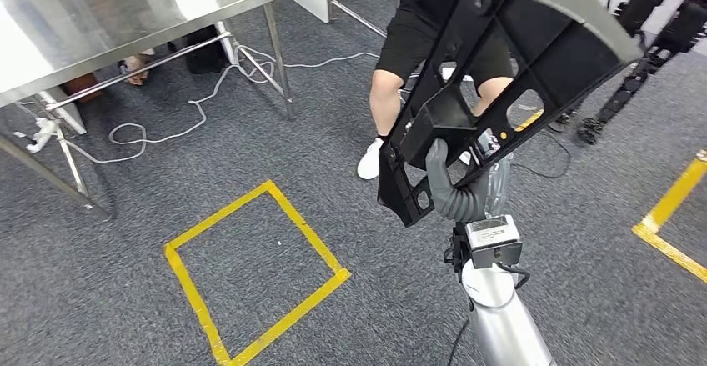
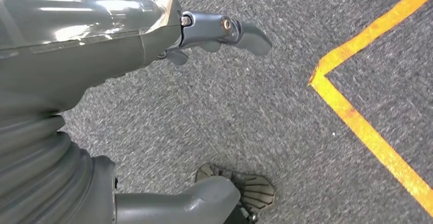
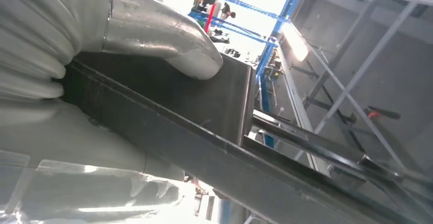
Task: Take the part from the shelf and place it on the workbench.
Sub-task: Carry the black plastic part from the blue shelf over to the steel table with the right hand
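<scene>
A large black frame-shaped part (image 1: 492, 74) with cut-outs is held up in the air on the right of the head view, tilted, by my right hand (image 1: 454, 187), whose grey thumb lies over its lower edge. The right wrist view shows that thumb (image 3: 168, 45) pressed on the black part (image 3: 204, 127), seen from below. The steel workbench (image 1: 108, 16) stands at the far left. My left hand (image 2: 153, 55) hangs over the grey carpet with its fingers (image 2: 240, 30) apart and nothing in it.
A person in black shorts and white shoes (image 1: 400, 57) stands just behind the part. White cables (image 1: 192, 107) lie on the carpet by the bench legs. A yellow tape square (image 1: 250, 266) marks the floor in front; more yellow tape (image 1: 667, 216) lies at the right.
</scene>
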Motion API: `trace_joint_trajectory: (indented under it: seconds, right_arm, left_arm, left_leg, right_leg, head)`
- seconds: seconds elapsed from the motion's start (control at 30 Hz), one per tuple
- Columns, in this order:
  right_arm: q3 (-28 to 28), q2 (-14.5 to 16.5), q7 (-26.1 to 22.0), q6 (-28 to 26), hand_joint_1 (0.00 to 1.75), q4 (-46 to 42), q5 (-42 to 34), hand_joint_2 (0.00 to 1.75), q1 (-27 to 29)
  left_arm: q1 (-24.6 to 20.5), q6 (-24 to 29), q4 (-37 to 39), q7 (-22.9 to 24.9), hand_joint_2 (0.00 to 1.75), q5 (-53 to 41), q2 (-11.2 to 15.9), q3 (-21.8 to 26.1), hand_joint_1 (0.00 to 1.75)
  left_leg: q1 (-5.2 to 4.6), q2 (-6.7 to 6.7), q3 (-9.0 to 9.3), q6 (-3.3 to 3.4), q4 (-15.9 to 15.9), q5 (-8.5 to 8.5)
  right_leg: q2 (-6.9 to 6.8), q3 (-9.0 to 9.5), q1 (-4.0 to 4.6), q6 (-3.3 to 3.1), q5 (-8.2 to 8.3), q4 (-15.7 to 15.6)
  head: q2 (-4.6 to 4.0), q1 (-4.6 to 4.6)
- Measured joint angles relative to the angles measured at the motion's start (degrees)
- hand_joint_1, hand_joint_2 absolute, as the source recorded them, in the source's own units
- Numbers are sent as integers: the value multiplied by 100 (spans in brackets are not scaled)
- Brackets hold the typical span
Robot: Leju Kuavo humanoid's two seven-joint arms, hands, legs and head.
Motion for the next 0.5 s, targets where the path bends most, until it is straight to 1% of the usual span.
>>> trace_joint_trajectory:
  seconds: [0.03,0.07,0.1,0.13,0.17,0.2,0.23,0.27,0.3,0.33,0.37,0.4,0.43,0.47,0.5]
  right_arm:
    - [-2,-1,-3,-1,175,2,-7,175,-3]
    - [-3,-3,-6,-1,175,6,-14,175,-2]
    - [-3,-6,-8,-1,175,11,-19,175,0]
    - [-3,-8,-8,-1,175,17,-23,175,3]
    - [-3,-9,-8,-1,175,21,-27,175,5]
    - [-3,-9,-8,-1,175,24,-29,175,7]
    - [-3,-8,-9,-1,175,24,-30,175,6]
    - [-3,-8,-9,-1,175,24,-31,175,5]
    - [-3,-9,-9,-1,175,24,-31,175,1]
    - [-3,-9,-10,-1,175,24,-31,175,-3]
    - [-3,-8,-10,-1,175,24,-31,175,-7]
    - [-3,-6,-10,-1,175,24,-32,175,-12]
    - [-4,-2,-9,-1,175,23,-32,175,-15]
    - [-4,-1,-9,-1,175,22,-33,175,-19]
    - [-4,-2,-12,-1,175,21,-33,175,-22]
  left_arm:
    - [-5,9,1,5,175,1,-2,-1,0]
    - [-11,15,1,9,175,1,-3,-1,0]
    - [-15,19,1,13,175,1,-3,-1,0]
    - [-14,21,1,17,175,1,-4,-1,0]
    - [-12,21,1,20,175,1,-5,-1,0]
    - [-11,21,1,23,175,1,-5,-1,0]
    - [-11,22,2,25,175,1,-5,-1,0]
    - [-16,23,2,25,175,2,-4,-1,0]
    - [-22,24,1,25,175,2,-3,-1,0]
    - [-28,25,1,25,175,2,-2,-1,0]
    - [-34,26,1,25,175,1,-1,-1,0]
    - [-34,27,1,25,175,1,-1,-1,0]
    - [-29,27,1,25,175,0,-1,-1,0]
    - [-27,28,2,25,175,1,-3,-1,0]
    - [-28,29,2,26,175,1,-4,-1,0]
  left_leg:
    - [3,204,-141,-25,299,-153]
    - [9,361,-333,-49,671,-323]
    - [24,443,-529,-70,1031,-457]
    - [37,486,-673,-85,1272,-513]
    - [45,511,-710,-92,1300,-457]
    - [50,542,-624,-89,1099,-300]
    - [47,627,-427,-68,714,-87]
    - [20,761,-216,-38,320,68]
    - [-9,863,-50,-1,9,172]
    - [-41,935,43,33,-169,207]
    - [-71,930,54,59,-210,182]
    - [-80,853,51,87,-226,186]
    - [-64,784,75,121,-265,199]
    - [-50,716,112,156,-313,217]
    - [-30,652,154,193,-360,240]
  right_leg:
    - [-68,20,10,-36,-14,-5]
    - [-139,33,23,-72,-33,-5]
    - [-213,44,37,-92,-48,-5]
    - [-291,52,49,-107,-62,-4]
    - [-360,61,54,-112,-75,-3]
    - [-427,77,58,-110,-91,-3]
    - [-489,103,62,-100,-113,-3]
    - [-546,131,75,-79,-139,-4]
    - [-598,154,93,-55,-162,-5]
    - [-649,172,109,-27,-183,-6]
    - [-703,186,120,0,-198,-15]
    - [-762,206,125,26,-209,-30]
    - [-785,218,132,57,-232,-31]
    - [-720,218,133,77,-276,20]
    - [-592,164,133,79,-360,171]
  head:
    - [0,-15]
    - [0,-31]
    - [0,-33]
    - [0,-31]
    - [0,-33]
    - [0,-33]
    - [0,-34]
    - [0,-34]
    - [0,-28]
    - [0,-25]
    - [0,-19]
    - [0,-17]
    - [1,-15]
    - [1,-7]
    - [1,-4]
